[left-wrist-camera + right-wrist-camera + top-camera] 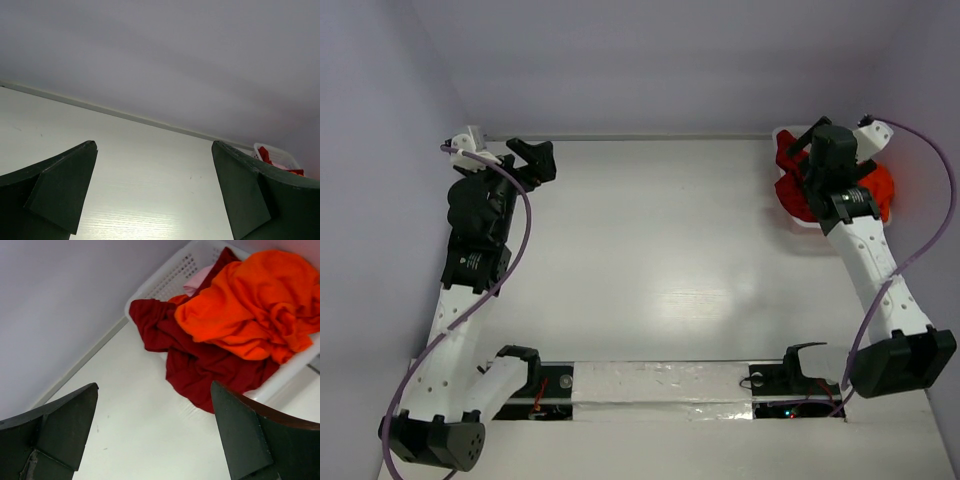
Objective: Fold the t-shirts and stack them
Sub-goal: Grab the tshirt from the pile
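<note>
The bright orange t-shirt [250,305] lies crumpled on top of dark crimson t-shirts [210,370] in a white lattice basket [175,275] at the table's far right corner. One crimson shirt hangs over the basket rim onto the table. In the top view the orange shirt [880,185] and the crimson shirts [790,195] are partly hidden by my right arm. My right gripper [155,435] is open and empty, above the table just beside the draped crimson shirt; the top view [802,158] shows it over the basket's edge. My left gripper [535,160] is open and empty at the far left.
The basket [277,155] with a bit of red cloth [265,155] shows far off in the left wrist view, past my open left gripper [155,190]. A pink piece of cloth [197,282] lies in the basket. Walls close the table's far, left and right sides.
</note>
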You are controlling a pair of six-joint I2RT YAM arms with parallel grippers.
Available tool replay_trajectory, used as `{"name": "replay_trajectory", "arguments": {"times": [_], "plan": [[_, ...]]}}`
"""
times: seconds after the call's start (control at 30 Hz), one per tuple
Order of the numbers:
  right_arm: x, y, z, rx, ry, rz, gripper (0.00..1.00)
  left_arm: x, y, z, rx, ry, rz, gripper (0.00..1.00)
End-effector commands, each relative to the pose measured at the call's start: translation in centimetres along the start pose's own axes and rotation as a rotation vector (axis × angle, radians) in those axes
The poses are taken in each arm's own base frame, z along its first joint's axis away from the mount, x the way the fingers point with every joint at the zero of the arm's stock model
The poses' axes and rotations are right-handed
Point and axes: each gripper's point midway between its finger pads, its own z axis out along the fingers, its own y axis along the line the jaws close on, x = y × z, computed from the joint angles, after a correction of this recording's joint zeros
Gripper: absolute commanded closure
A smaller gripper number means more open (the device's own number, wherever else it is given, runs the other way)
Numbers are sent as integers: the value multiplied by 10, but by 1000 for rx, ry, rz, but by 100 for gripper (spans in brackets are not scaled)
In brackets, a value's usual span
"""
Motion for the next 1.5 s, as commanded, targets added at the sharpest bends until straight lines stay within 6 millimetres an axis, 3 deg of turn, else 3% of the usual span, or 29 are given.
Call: {"name": "replay_trajectory", "arguments": {"times": [0.0, 0.07, 0.17, 0.2, 0.3, 0.5, 0.67, 0.73, 1.0, 1.17, 1.3, 1.47], "plan": [[-32, -15, -12, 10, -108, 10, 0, -21, 1, 2, -29, -85, -26, 1], [-34, -31, -8, 60, -103, 34, 0, -13, 4, 9, -64, -32, -59, 1], [-36, -40, 2, 80, -92, 16, 0, 7, 7, 21, -104, 101, -62, 1], [-22, -52, 13, 154, -44, -29, 0, 13, 8, 22, -111, 130, -58, 1], [-25, -64, 26, 248, -22, -67, 0, 24, 9, 17, -123, 180, -66, 1], [24, -73, 71, 275, 121, -82, 0, 18, 2, -5, -77, 152, -78, 1], [39, -89, 90, 323, 152, -48, 18, 7, 1, -17, -76, 142, -46, 1], [42, -90, 94, 303, 159, -11, 23, 8, 0, -17, -70, 143, -48, 1], [24, -70, 101, 219, 118, -16, 24, 22, -1, -4, -65, 186, -45, 1], [35, -68, 120, 213, 109, -27, 26, 28, 3, 10, -82, 184, -65, 1], [46, -61, 135, 212, 109, 81, 26, 37, 1, 21, -85, 192, -135, 2], [52, -74, 145, 285, 80, 87, 25, 37, -10, 23, -50, 173, -168, 6]]}}
